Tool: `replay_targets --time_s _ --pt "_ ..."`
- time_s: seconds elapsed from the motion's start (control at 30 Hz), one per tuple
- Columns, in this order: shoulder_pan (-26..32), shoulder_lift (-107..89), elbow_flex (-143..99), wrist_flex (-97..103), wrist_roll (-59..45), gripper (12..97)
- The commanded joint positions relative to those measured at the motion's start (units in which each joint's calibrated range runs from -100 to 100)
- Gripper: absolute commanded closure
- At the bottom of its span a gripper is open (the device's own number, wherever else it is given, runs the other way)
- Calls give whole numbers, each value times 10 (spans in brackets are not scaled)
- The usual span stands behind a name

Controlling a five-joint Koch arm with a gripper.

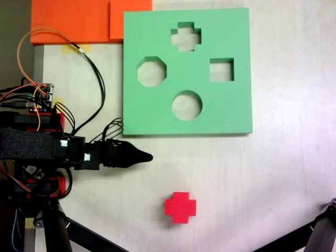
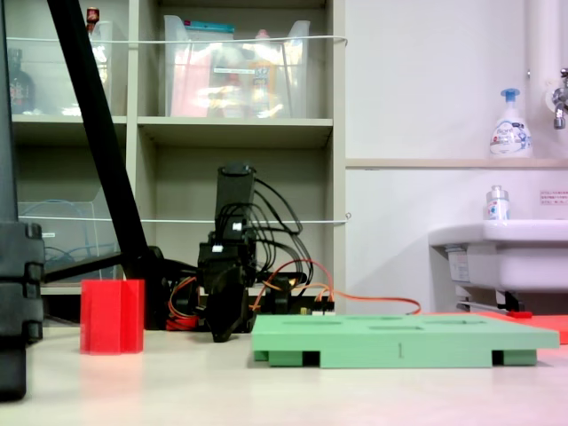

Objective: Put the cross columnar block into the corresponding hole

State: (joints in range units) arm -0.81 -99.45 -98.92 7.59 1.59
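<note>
Top-down fixed view and low side fixed view of a pale table (image 1: 273,184). The Koch arm (image 1: 42,144) lies folded at the left edge of the top-down picture, its black gripper (image 1: 146,156) pointing right and tapering to a single dark tip just below the lower left corner of the green foam board (image 1: 157,31). In the side picture the gripper (image 2: 222,333) hangs nose-down close to the table, left of the board (image 2: 399,342). The jaws overlap in both pictures, so whether they are spread or pressed together cannot be told; nothing is seen between them.

The red cross columnar block (image 1: 180,207) stands upright on the bare table, near the bottom of the top-down picture, well apart from the board and lower right of the gripper tip. In the side picture it (image 2: 112,316) stands left of the arm.

The board carries four cutouts. The plus-shaped hole (image 1: 186,37) sits near the top edge; the octagonal hole (image 1: 151,72) lies at left, the square hole (image 1: 221,70) at right, the round hole (image 1: 187,105) lowest. Orange foam sheets (image 1: 73,21) lie at the top left, touching the board's corner.
</note>
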Motion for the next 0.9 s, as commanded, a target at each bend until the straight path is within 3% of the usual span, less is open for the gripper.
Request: replay_targets --time_s 0.0,0.73,0.87 --pt "-2 -5 -11 -59 -2 601" --pt "17 -5 -11 -54 -1 599" --pt "-6 -5 -11 -42 112 600"
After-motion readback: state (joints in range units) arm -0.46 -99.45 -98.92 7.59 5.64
